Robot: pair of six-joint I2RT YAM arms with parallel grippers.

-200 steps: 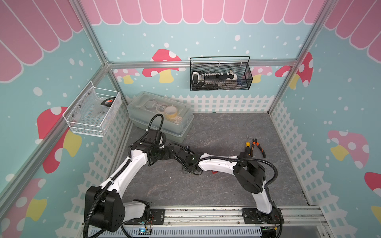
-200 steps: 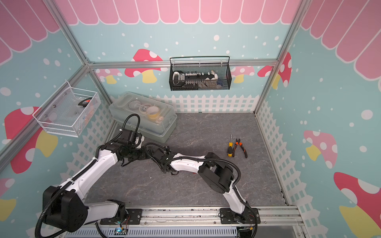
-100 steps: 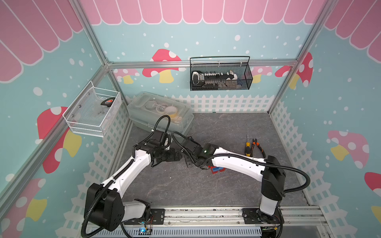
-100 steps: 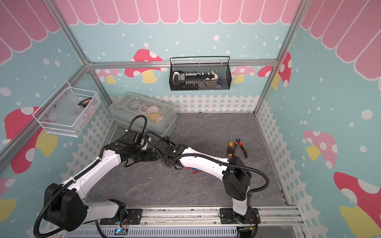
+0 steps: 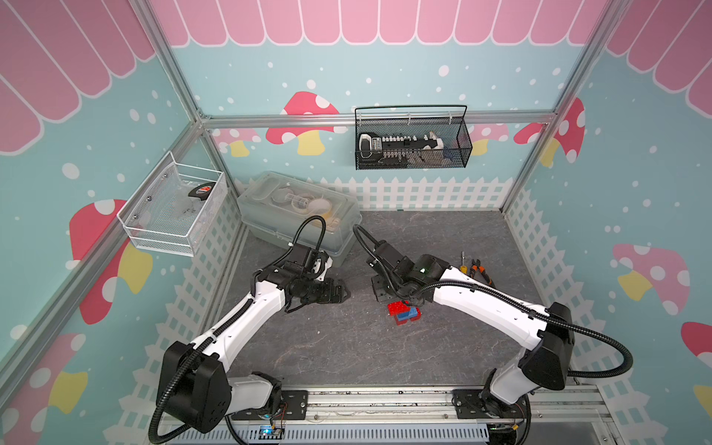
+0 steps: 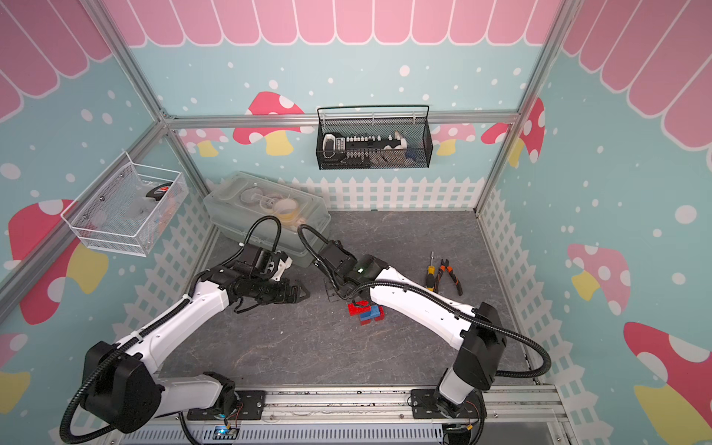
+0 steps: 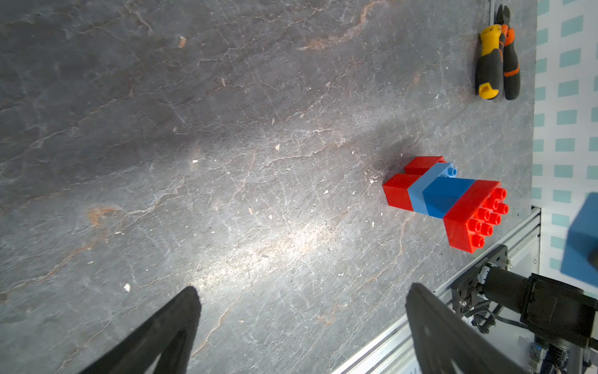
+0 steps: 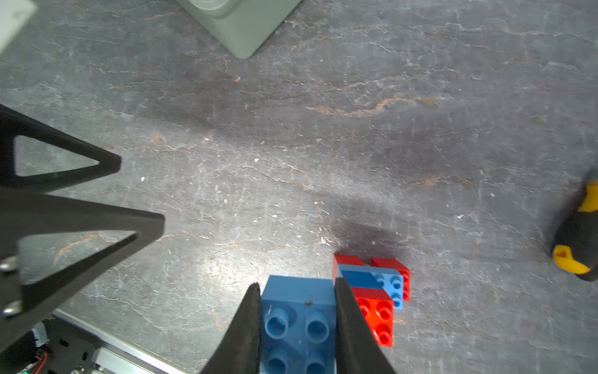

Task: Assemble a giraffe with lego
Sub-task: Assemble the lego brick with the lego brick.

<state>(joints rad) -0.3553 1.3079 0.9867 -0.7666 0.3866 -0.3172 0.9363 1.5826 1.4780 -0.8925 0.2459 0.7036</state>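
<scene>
**A:** Where did we find the figure?

**B:** The giraffe, a small stack of red and blue studded plastic bricks, stood on the grey stone-patterned table, near its middle and close under the right arm's wrist. We counted two red legs, a long light-blue brick across them, a darker blue block above that, and a long red eight-stud brick on top, studs up.

**A:** And the right gripper?

**B:** Its black fingers were clamped on the two sides of a small square blue brick of four-stud plastic, which it held above the table. In the right wrist view one finger overlapped the giraffe's edge. We could not tell for certain whether the brick touched the figure, though it seemed to hang apart from it. In both top views the arm hid the brick from us.

**A:** What about the left gripper?

**B:** We saw its jaws spread wide with only bare table between them. It hovered to the left of the giraffe, pointing toward it, with a gap between the two.

**A:** Did we note anything else on the table?

**B:** A yellow-and-black-handled screwdriver lay just beside orange-and-black-handled pliers, well apart from the giraffe, near the right wall. A clear lidded plastic box sat in the far left corner.
</scene>
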